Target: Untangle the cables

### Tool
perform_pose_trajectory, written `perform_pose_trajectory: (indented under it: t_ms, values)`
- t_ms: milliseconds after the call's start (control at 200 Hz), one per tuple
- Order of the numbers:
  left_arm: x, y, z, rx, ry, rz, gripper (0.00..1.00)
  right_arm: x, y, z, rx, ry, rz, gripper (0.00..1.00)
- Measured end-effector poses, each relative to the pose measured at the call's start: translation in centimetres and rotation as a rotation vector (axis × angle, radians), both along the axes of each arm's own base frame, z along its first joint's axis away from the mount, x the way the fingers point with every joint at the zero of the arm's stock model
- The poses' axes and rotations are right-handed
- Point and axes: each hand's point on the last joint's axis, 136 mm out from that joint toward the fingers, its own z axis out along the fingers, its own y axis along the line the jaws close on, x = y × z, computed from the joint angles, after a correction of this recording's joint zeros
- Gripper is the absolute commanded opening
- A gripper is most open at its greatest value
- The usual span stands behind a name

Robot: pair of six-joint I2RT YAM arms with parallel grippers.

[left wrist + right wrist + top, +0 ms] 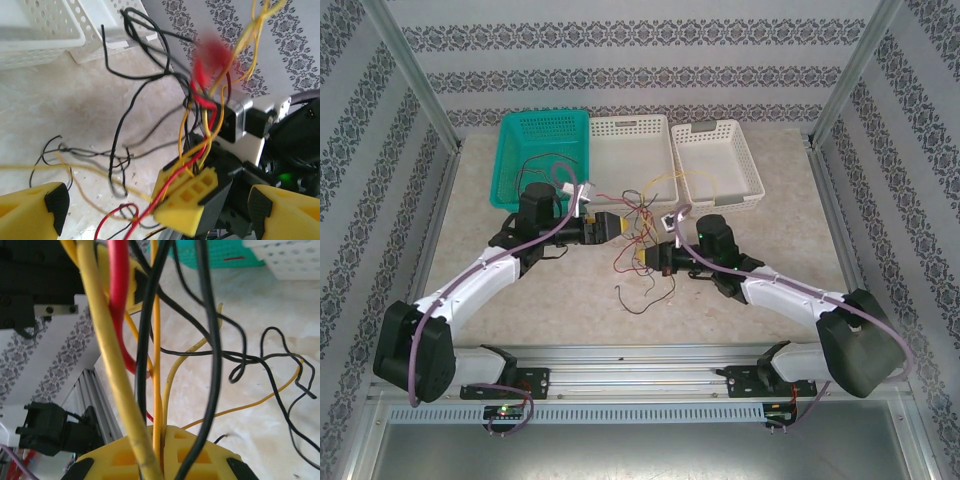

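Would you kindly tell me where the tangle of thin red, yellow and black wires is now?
Top view: the tangle of thin wires lies mid-table between the left tool and right tool, just in front of the middle white plastic basket.

A robotics lab test cell: aluminium frame posts [412, 70] carry wall panels [620, 60] of patterned wallpaper around a marble-look tabletop [750, 300], where two robot arms [470, 285] stand bolted to a metal rail [640, 355], with three plastic baskets [630, 122] at the back.

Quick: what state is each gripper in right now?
Left gripper: jaws open.
Right gripper: jaws shut on the cables.
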Motion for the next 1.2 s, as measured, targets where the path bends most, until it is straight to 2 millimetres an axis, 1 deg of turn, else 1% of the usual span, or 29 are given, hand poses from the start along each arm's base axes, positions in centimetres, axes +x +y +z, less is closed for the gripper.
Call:
perform_pose_trajectory:
  t_ms: [135, 235, 370, 465, 584, 679, 799, 959, 1199]
  values:
    - [-0.3, 0.2, 0.4, -0.001, -0.021, 0.003, 0.92, 0.8, -2.1, 2.1, 0.037, -0.024, -0.069, 0.00]
    - [-0.3, 0.2, 0.4, -0.001, -0.021, 0.003, 0.92, 0.8, -2.6, 3.2, 0.062, -0.033, -0.080, 0.00]
    - [-0.2, 0.1, 0.2, -0.011, -0.027, 0.004, 0.92, -0.1, -1.9, 2.9, 0.071, 0.007, -0.041, 0.00]
    - [-0.1, 0.0, 0.0, -0.026, -0.018, 0.005, 0.91, -0.8, -1.1, 2.2, 0.064, 0.038, -0.008, 0.00]
    - [0.2, -0.5, -0.8, -0.036, 0.009, 0.001, 0.89, -1.6, 0.4, 1.0, 0.050, 0.087, 0.038, 0.00]
    - [0.0, -1.2, -1.7, -0.036, 0.034, -0.018, 0.87, -2.0, 1.4, 0.5, 0.047, 0.113, 0.068, 0.00]
    - [-0.4, -2.1, -2.6, -0.030, 0.062, -0.044, 0.85, -2.1, 2.2, 0.8, 0.054, 0.111, 0.091, 0.00]
    - [-0.5, -2.3, -2.7, -0.030, 0.063, -0.052, 0.82, -2.0, 2.5, 1.4, 0.075, 0.108, 0.102, 0.00]
    - [-0.5, -2.2, -2.8, -0.024, 0.062, -0.051, 0.68, -2.2, 2.4, 1.6, 0.075, 0.104, 0.111, 0.00]
